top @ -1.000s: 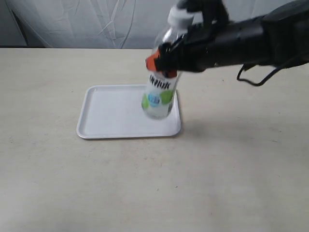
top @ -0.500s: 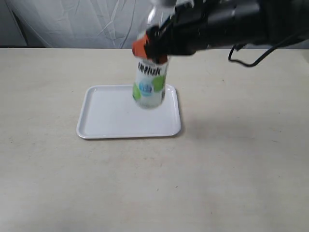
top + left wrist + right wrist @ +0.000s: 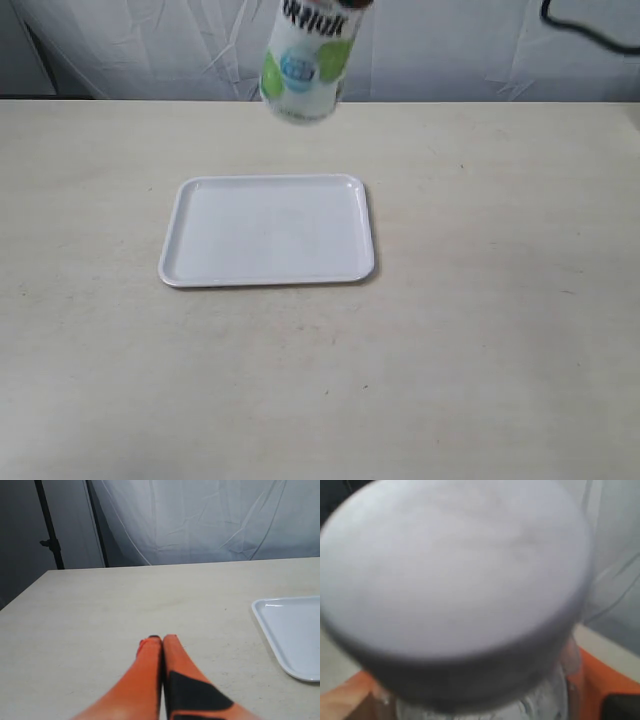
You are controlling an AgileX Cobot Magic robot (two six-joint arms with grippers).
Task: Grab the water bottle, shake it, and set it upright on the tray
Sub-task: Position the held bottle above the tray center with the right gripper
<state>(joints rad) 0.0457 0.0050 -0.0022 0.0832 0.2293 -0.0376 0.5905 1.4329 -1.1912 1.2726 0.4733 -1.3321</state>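
The water bottle hangs high above the table at the top edge of the exterior view; only its labelled lower part shows there. In the right wrist view its white cap fills the picture, with orange fingers on both sides of its body. My right gripper is shut on the bottle and is itself out of the exterior view. The white tray lies empty on the table, below and in front of the bottle. My left gripper is shut on nothing, low over the table left of the tray's corner.
A beige tabletop spreads all round the tray. A white cloth backdrop hangs behind the table's far edge. A dark stand pole rises beyond the table in the left wrist view. A black cable loops at the top right.
The right arm has risen fast with the bottle, from just over the tray's far right part to above the frame's top edge, drifting slightly left. The tray and left gripper stayed still.
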